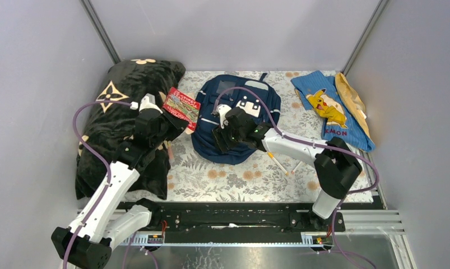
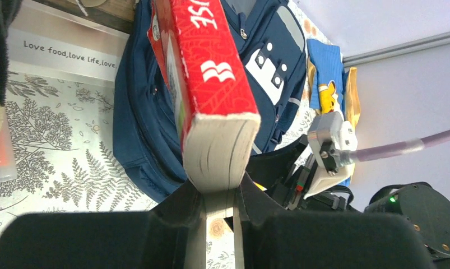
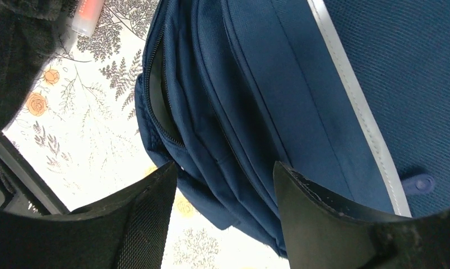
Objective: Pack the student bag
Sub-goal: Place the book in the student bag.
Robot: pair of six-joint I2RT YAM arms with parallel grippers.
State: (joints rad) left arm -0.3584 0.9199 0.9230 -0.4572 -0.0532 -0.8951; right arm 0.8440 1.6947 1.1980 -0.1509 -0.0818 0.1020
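Note:
The navy student bag [image 1: 250, 92] lies flat on the floral cloth, its white patch facing up. My left gripper [image 1: 175, 124] is shut on the lower edge of a thick red book [image 1: 181, 105], holding it above the cloth just left of the bag. In the left wrist view the book [image 2: 211, 84] rises from between the fingers, pages toward the camera. My right gripper [image 1: 221, 139] hovers over the bag's near left part with its jaws open. In the right wrist view its fingers stand either side of the bag's folded edge [image 3: 222, 145], beside a partly unzipped seam [image 3: 155, 95].
A black blanket with tan flower motifs [image 1: 119, 123] fills the left side. A light-blue cloth with a yellow cartoon figure [image 1: 329, 106] and a tan item [image 1: 351, 98] lie at the back right. Thin pens [image 1: 278, 162] rest near the right arm. An orange marker [image 3: 88, 11] lies left of the bag.

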